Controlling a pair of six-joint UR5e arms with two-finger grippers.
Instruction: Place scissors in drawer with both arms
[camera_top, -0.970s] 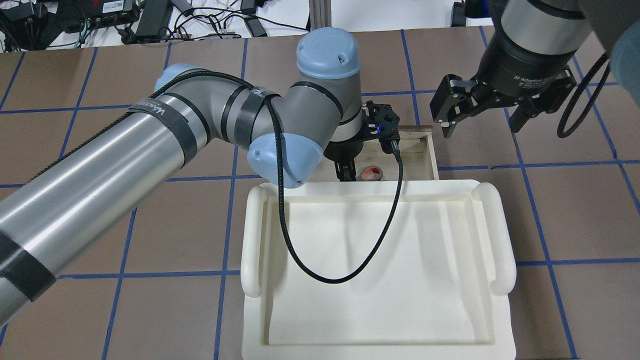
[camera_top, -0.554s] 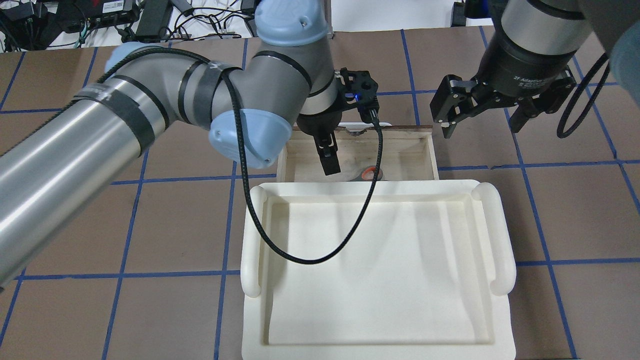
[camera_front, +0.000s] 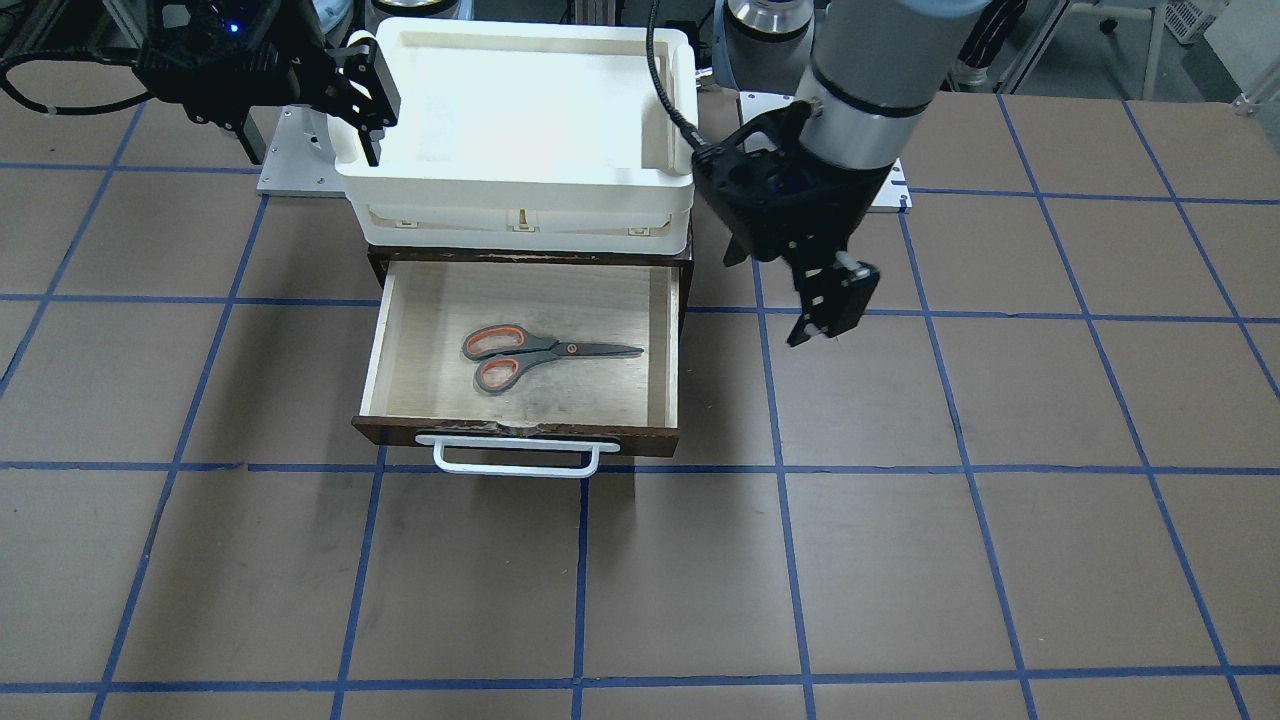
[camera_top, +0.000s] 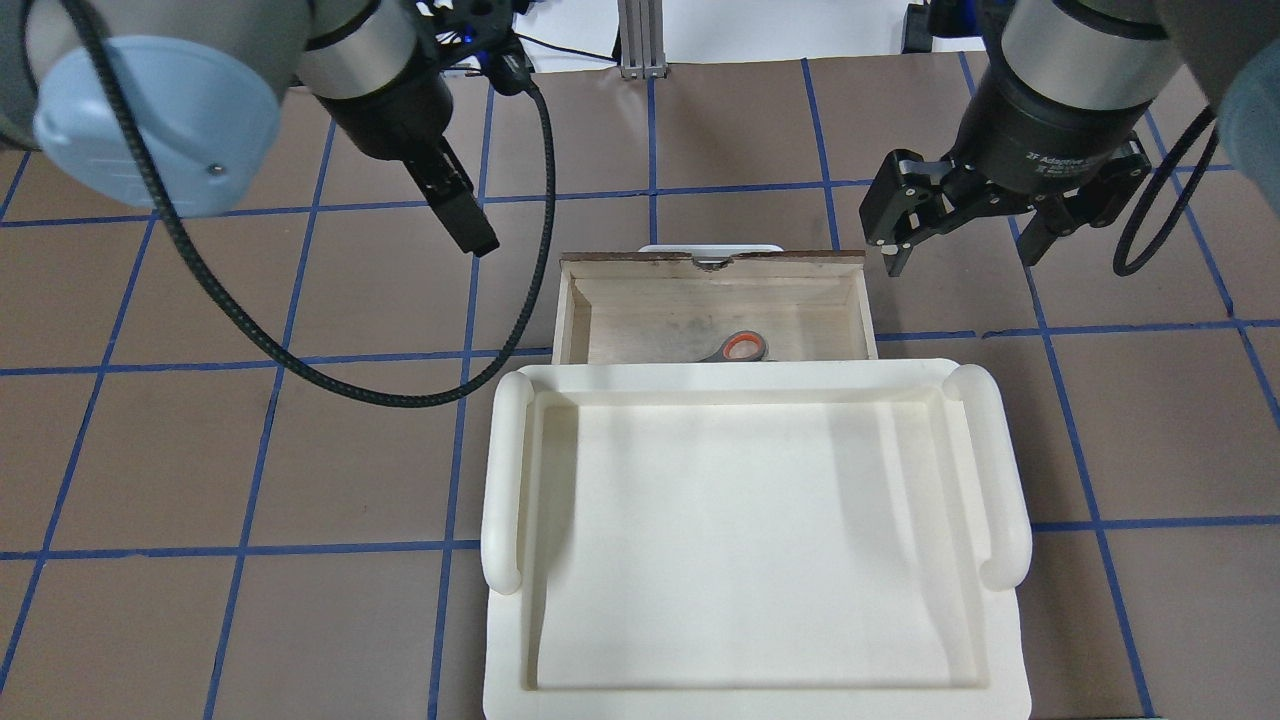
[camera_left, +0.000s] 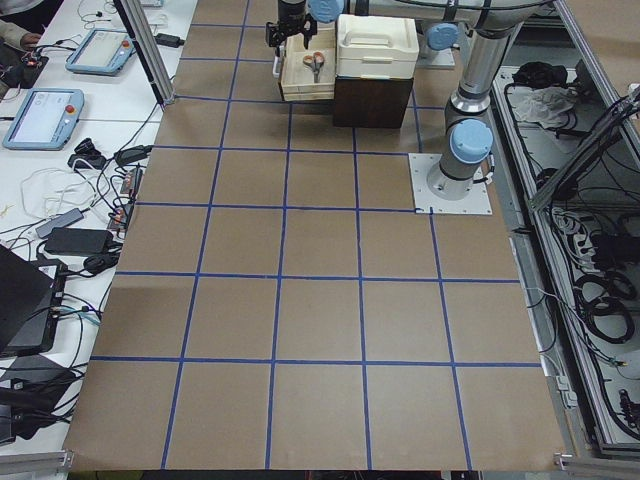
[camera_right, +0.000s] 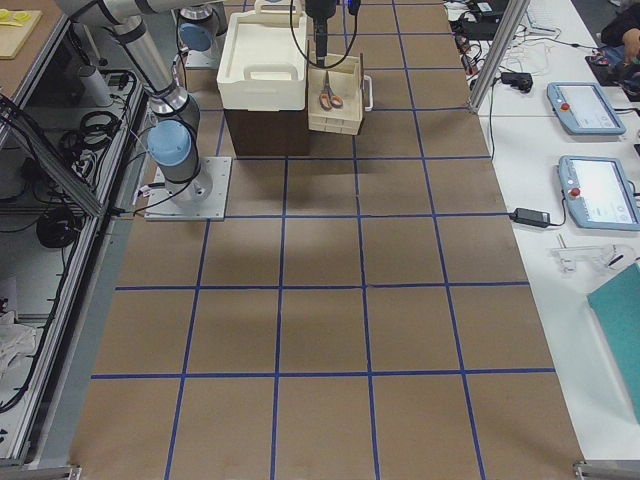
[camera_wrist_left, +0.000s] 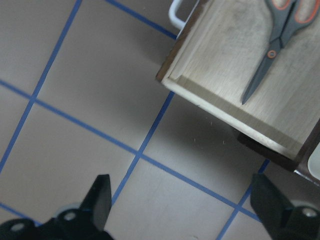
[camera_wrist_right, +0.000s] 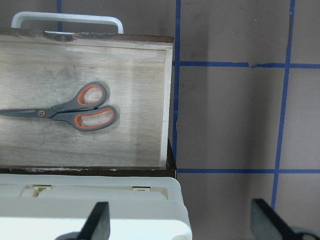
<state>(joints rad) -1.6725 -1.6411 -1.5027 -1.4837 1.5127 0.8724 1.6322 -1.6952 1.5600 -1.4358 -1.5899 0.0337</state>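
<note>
The scissors (camera_front: 540, 352) lie flat inside the open drawer (camera_front: 520, 432), handles towards the robot's right; no gripper touches them. One orange-lined loop shows in the overhead view (camera_top: 742, 347). The scissors also show in the left wrist view (camera_wrist_left: 280, 35) and the right wrist view (camera_wrist_right: 70, 111). My left gripper (camera_top: 470, 225) hangs open and empty above the table, off the drawer's left side (camera_front: 830, 315). My right gripper (camera_top: 960, 245) is open and empty, above the table by the right side of the tray behind the drawer.
A cream-white plastic tray (camera_top: 505, 470) sits on top of the dark cabinet behind the drawer and hides the drawer's rear part from above. The white bar handle (camera_front: 515, 458) sticks out at the drawer's front. Brown table with blue grid tape all round.
My left gripper has risen out of the drawer and swung away to the drawer's left side, leaving the scissors lying inside. The right gripper has not moved.
</note>
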